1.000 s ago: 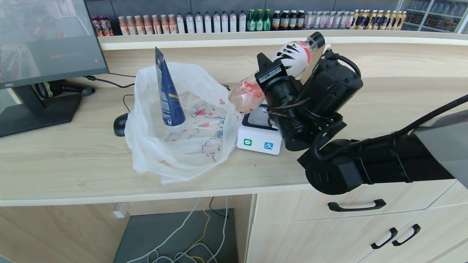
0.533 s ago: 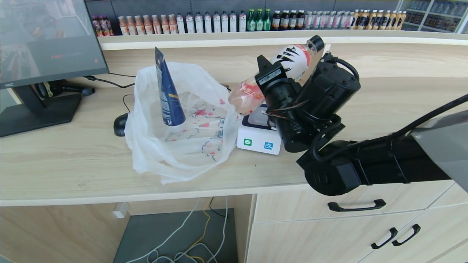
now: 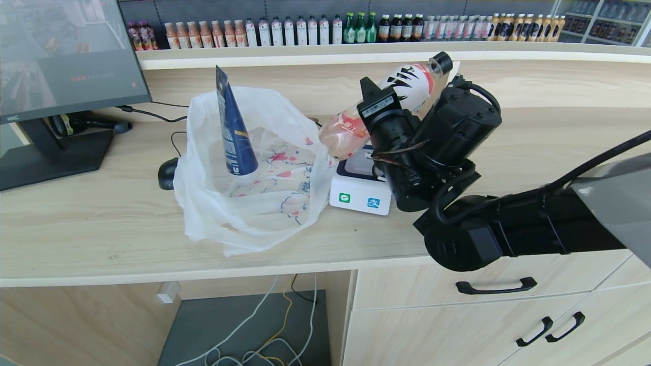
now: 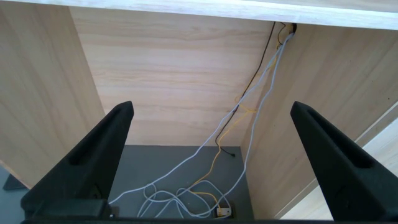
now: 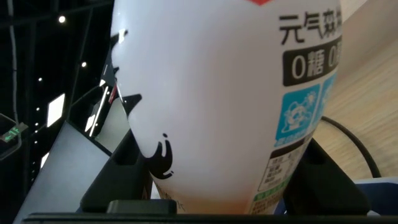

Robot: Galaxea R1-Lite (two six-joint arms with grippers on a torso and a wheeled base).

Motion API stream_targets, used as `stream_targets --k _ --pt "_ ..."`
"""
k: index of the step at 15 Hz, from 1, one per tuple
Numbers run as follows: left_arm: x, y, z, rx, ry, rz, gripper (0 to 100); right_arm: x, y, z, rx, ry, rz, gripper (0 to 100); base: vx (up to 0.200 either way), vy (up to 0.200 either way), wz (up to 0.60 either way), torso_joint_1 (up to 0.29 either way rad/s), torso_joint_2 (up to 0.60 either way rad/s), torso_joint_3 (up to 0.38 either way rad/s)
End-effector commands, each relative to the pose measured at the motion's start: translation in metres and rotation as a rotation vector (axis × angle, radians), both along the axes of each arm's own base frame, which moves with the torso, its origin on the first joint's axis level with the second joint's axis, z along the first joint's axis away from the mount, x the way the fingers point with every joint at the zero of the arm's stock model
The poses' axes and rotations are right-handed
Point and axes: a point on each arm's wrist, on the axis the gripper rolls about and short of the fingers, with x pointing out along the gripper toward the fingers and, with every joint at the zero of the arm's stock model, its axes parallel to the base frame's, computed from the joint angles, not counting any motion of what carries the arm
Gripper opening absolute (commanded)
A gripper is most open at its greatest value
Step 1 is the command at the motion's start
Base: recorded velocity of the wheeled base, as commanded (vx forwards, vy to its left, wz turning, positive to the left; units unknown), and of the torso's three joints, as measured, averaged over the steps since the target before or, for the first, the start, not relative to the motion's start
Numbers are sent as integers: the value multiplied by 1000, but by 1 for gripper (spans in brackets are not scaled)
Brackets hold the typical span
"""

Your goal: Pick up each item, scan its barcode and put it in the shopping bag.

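My right gripper [image 3: 389, 99] is shut on a drink bottle [image 3: 402, 89] with a white and pink label and a black cap. It holds the bottle tilted, base down, over the white scanner box [image 3: 361, 185] on the counter. In the right wrist view the bottle [image 5: 230, 93] sits between the two dark fingers [image 5: 127, 168]. The white plastic shopping bag [image 3: 249, 168] stands open to the left of the scanner with a dark blue tube [image 3: 233, 127] upright in it. My left gripper [image 4: 211, 168] is open in front of the counter, facing the space with the cables.
A monitor [image 3: 61, 56] on a black stand stands at the counter's far left, a black mouse [image 3: 167, 174] beside the bag. A raised ledge [image 3: 325, 51] runs behind the counter, with rows of bottles [image 3: 356, 28] beyond. Drawers with black handles [image 3: 496, 288] are below right.
My right gripper has barely moved the bottle, its cap end still up and to the right. The bag and tube have not moved.
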Motion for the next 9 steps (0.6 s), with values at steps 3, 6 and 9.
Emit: stream_targets --k 3,6,9 --pt "0 0 0 0 1 1 100 0 -1 0 0 -1 -1 0 0 0 0 0 0 0" --pt "0 0 0 0 0 1 100 -1 -2 3 3 -4 -3 0 0 0 0 0 0 0" --pt "0 0 0 0 0 1 100 -6 -4 4 -15 -4 -6 0 0 0 0 0 0 0"
